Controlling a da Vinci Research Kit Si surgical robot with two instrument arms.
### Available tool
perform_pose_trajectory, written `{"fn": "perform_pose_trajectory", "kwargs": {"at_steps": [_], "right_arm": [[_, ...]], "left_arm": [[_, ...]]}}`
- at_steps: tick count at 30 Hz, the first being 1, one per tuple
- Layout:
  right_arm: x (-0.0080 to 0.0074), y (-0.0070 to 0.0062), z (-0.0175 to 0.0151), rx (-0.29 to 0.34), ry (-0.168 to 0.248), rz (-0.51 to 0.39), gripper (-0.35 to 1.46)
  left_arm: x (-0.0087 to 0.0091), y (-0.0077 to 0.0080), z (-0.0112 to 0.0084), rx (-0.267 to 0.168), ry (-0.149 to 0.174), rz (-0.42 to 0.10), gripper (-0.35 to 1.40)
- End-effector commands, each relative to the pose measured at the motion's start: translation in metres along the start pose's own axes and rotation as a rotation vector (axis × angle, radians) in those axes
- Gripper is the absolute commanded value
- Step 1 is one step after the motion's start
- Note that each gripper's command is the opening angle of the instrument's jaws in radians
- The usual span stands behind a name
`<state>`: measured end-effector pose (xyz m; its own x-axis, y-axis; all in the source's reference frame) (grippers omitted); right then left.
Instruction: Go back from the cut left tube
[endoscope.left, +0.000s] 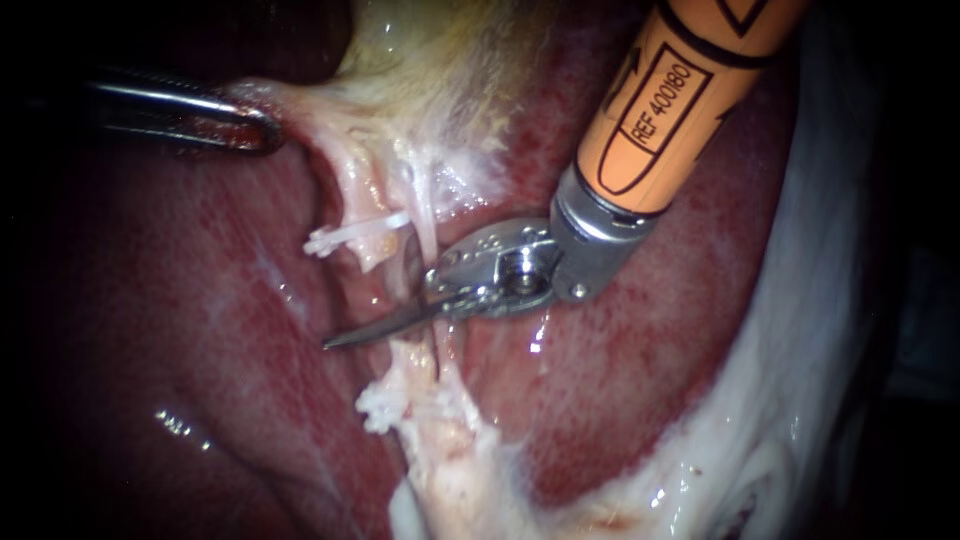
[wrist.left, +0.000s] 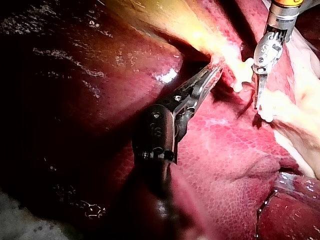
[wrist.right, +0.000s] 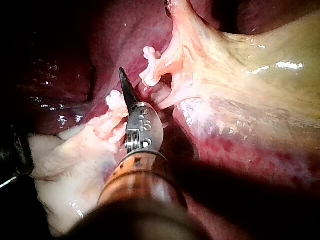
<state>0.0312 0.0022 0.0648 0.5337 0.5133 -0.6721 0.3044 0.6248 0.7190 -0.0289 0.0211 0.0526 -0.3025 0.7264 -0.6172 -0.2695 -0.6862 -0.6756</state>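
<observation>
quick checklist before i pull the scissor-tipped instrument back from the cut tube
1. Blades of the orange-shafted right instrument shut: ok, they lie together and grip nothing.
2. Left tube fully parted: ok, the upper stump and the lower stump stand apart.
3. Stumps clipped: ok, an upper white clip on one and lower white clips on the other.
4. Thin pale strand clear of the blades: cannot tell, it crosses them in the endoscope view.
5. Silver left instrument holds the pale yellowish gallbladder tissue: ok, jaws shut on it.
6. Way back over the dark red liver: ok, nothing lies along the shaft.
</observation>
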Motion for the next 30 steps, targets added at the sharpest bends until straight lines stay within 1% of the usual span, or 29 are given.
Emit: {"fn": "perform_pose_trajectory", "kwargs": {"at_steps": [1,3,4,6,7,8,9,11,15,17,19,22,23,25,27,29,30], "right_arm": [[0.0000,-0.0001,-0.0001,0.001,-0.001,-0.001,-0.35],[0.0001,-0.0002,0.0000,0.002,-0.001,-0.001,-0.35],[0.0001,-0.0003,0.0000,0.000,0.000,-0.001,-0.05],[0.0002,-0.0004,0.0001,-0.014,0.004,-0.001,0.63],[0.0002,-0.0004,0.0001,-0.027,0.005,-0.001,1.00],[0.0003,-0.0004,0.0002,-0.040,0.017,-0.002,1.16],[0.0003,-0.0004,0.0002,-0.053,0.027,-0.002,1.26],[0.0004,-0.0003,0.0003,-0.075,0.043,-0.001,1.36],[0.0003,-0.0004,0.0002,-0.085,0.046,-0.001,1.42],[0.0002,-0.0007,-0.0001,-0.094,0.049,-0.001,1.42],[0.0000,-0.0013,-0.0008,-0.116,0.056,-0.001,1.43],[-0.0003,-0.0028,-0.0024,-0.176,0.077,0.011,1.43],[-0.0004,-0.0034,-0.0032,-0.200,0.084,0.006,1.43],[-0.0006,-0.0049,-0.0052,-0.270,0.098,-0.020,1.43],[-0.0010,-0.0062,-0.0072,-0.379,0.112,-0.055,1.43],[-0.0014,-0.0072,-0.0089,-0.459,0.114,-0.091,1.43],[-0.0018,-0.0078,-0.0097,-0.492,0.097,-0.119,1.43]], "left_arm": [[0.0000,0.0000,0.0000,-0.001,0.000,0.000,-0.35],[0.0000,0.0000,0.0000,-0.001,0.000,0.000,-0.35],[0.0000,-0.0001,0.0000,-0.001,0.000,0.000,-0.35],[0.0000,-0.0001,0.0000,-0.001,0.000,0.001,-0.35],[0.0000,-0.0001,0.0000,-0.001,0.000,0.001,-0.35],[0.0000,-0.0001,-0.0001,-0.001,0.000,0.001,-0.35],[0.0000,-0.0001,-0.0001,-0.001,0.000,0.001,-0.35],[0.0000,-0.0001,0.0000,-0.001,0.000,0.001,-0.35],[-0.0001,-0.0002,0.0000,-0.002,0.000,0.001,-0.35],[-0.0001,-0.0002,0.0000,-0.002,0.000,0.001,-0.35],[-0.0001,-0.0002,0.0000,-0.002,0.000,0.001,-0.35],[-0.0001,-0.0003,0.0000,-0.002,0.000,0.001,-0.35],[-0.0001,-0.0003,0.0000,-0.002,0.000,0.001,-0.35],[-0.0001,-0.0003,0.0000,-0.002,0.000,0.001,-0.35],[-0.0002,-0.0004,0.0000,-0.002,0.000,0.001,-0.35],[-0.0002,-0.0004,0.0000,-0.002,0.000,0.001,-0.35],[-0.0002,-0.0004,0.0000,-0.002,0.000,0.001,-0.35]]}}
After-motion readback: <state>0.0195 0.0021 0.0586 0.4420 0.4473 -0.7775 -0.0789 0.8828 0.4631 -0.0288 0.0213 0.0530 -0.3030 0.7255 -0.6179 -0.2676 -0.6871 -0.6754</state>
